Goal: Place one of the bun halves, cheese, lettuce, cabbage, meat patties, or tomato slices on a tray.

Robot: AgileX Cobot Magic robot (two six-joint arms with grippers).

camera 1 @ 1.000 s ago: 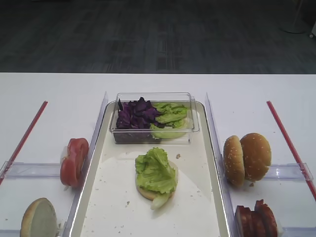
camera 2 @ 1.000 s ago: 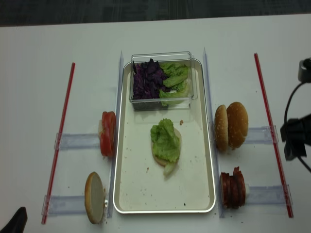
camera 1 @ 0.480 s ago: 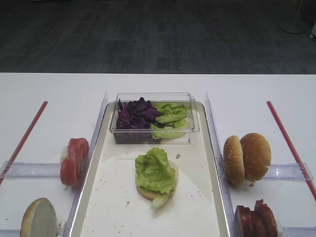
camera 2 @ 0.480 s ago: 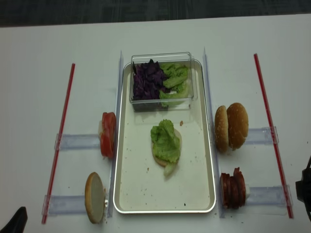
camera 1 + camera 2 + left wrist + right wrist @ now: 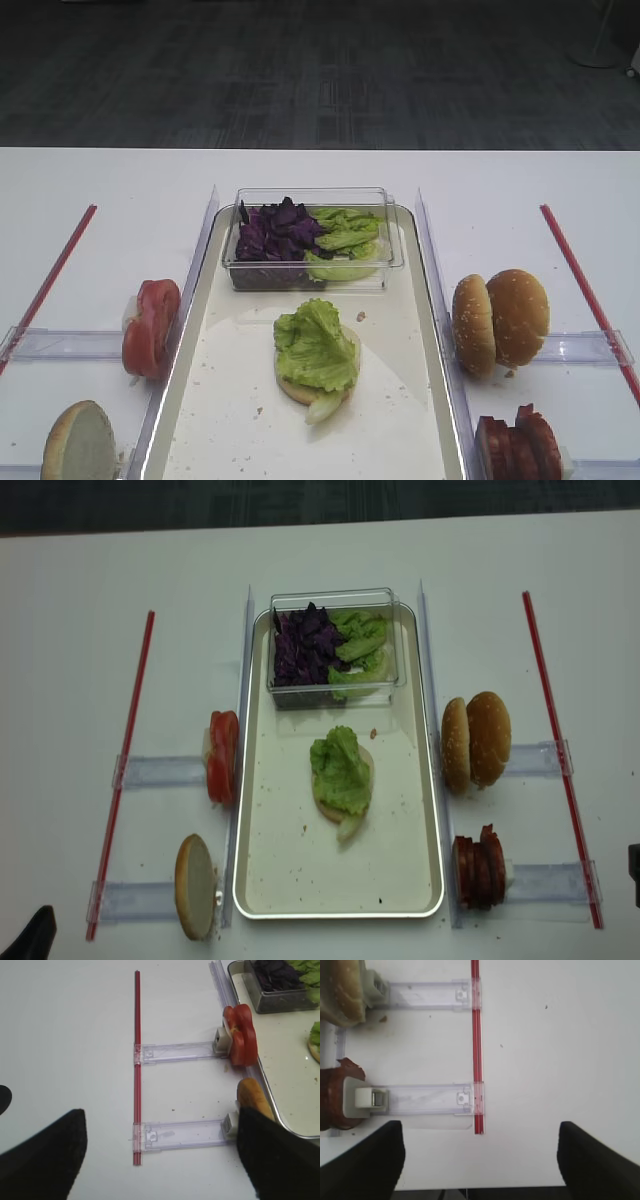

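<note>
A bun half topped with lettuce [image 5: 316,350] lies mid-tray [image 5: 430,810]. At the tray's far end a clear box [image 5: 310,235] holds purple cabbage [image 5: 300,645] and more lettuce. Tomato slices [image 5: 221,757] and one bun half [image 5: 195,886] stand in holders left of the tray. Two bun halves [image 5: 476,740] and the meat patties [image 5: 479,868] stand on its right. Cheese is out of view. My right gripper [image 5: 480,1165] hovers open over bare table at the near right edge. My left gripper [image 5: 160,1160] is open at the near left, beside the left bun half [image 5: 252,1100].
Red strips [image 5: 125,770] [image 5: 560,760] run along both sides, joined to clear plastic holders [image 5: 420,1100] [image 5: 185,1135]. The table's near edge [image 5: 480,1189] lies just under the right gripper. Crumbs dot the tray floor.
The right arm has drawn back toward the near right corner, almost leaving the overhead view. The food and the left arm have not moved.
</note>
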